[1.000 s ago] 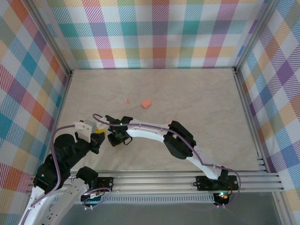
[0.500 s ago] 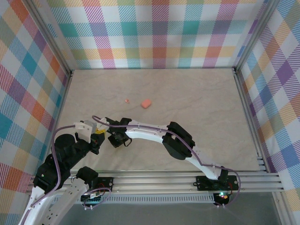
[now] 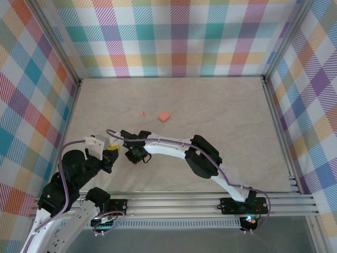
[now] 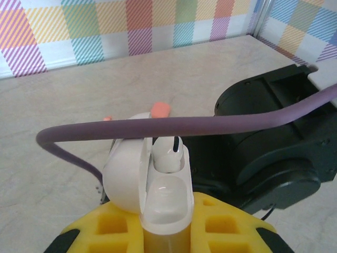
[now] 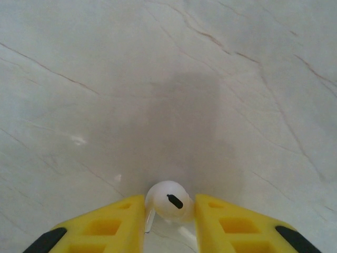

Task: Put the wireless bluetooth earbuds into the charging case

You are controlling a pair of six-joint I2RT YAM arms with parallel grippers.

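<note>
Right gripper (image 3: 136,154) has narrowed its jaws since a second ago and now pinches a white earbud (image 5: 167,199) by its head, low over the table (image 3: 221,116). Left gripper (image 4: 167,224) is clamped on the open white charging case (image 4: 126,168), with one seated earbud (image 4: 169,153) and the other slot looking free.

My worry is that the pinch looks tiny, so the bud could twist or pop out on the way over, or go in crooked. The purple cable (image 4: 174,126) passes beyond the case's slots, leaving the free one uncovered. A pink case (image 3: 164,116) and pink earbud (image 3: 141,113) sit farther back, well apart.
</note>
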